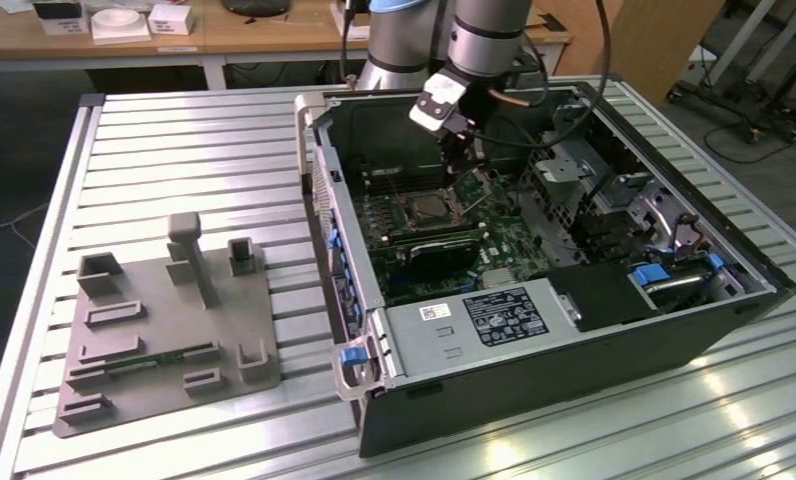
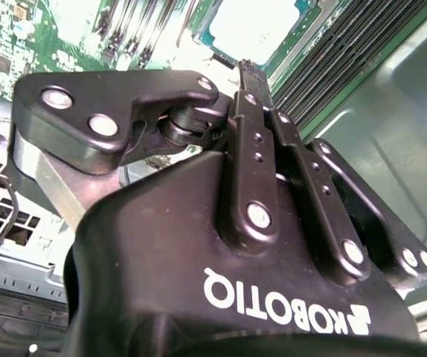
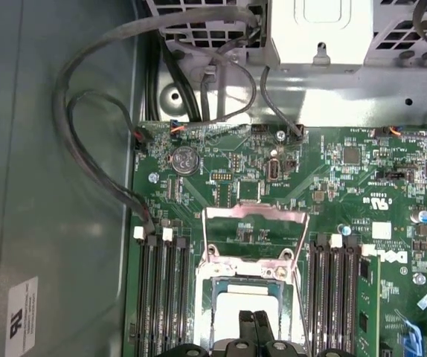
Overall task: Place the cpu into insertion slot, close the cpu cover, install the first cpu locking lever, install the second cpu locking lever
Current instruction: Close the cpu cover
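Note:
The cpu (image 3: 232, 312) lies flat in the insertion slot (image 3: 206, 286) on the green board, its silvery face up; it also shows in the second wrist view (image 2: 254, 26). The cpu cover (image 3: 254, 213) stands open, tilted back from the slot's far edge, and the board shows through its cut-out. Thin wire levers (image 3: 301, 253) run down beside the slot. My gripper (image 3: 251, 327) hangs just over the cpu with its two black fingers (image 2: 247, 111) pressed together and nothing between them. In the exterior view the gripper (image 1: 454, 160) reaches into the open case above the slot (image 1: 425, 212).
Memory slots (image 3: 161, 297) flank the socket on both sides. Grey cables (image 3: 87, 134) loop along the case's side wall beside the board. A labelled grey metal box sits at the case's near end. A grey fixture plate (image 1: 171, 330) sits on the slatted table on the exterior view's left.

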`<state>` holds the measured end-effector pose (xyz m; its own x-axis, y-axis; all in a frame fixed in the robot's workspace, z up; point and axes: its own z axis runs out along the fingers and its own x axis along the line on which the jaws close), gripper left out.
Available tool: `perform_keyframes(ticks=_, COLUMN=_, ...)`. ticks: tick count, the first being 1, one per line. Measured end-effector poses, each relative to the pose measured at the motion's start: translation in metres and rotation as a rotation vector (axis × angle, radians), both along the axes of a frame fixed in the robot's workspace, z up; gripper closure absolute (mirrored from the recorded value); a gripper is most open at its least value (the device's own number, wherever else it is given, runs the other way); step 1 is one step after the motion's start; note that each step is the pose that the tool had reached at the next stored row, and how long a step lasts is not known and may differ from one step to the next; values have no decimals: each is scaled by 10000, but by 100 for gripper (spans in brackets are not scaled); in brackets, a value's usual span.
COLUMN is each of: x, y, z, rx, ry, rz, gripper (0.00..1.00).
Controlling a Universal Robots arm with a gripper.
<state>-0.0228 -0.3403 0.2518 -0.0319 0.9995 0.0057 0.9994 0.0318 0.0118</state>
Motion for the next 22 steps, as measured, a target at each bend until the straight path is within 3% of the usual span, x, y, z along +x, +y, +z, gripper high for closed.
perform_keyframes(ticks=4, x=10, y=1, z=20, rx=-1, ry=0, rz=0, gripper=90)
perform_keyframes(ticks=12, x=10, y=1, z=136, rx=-1, ry=-25, rz=0, gripper=90)
perform_keyframes(ticks=22, x=93, y=2, z=138, rx=0, ry=-27, rz=0, gripper=90)
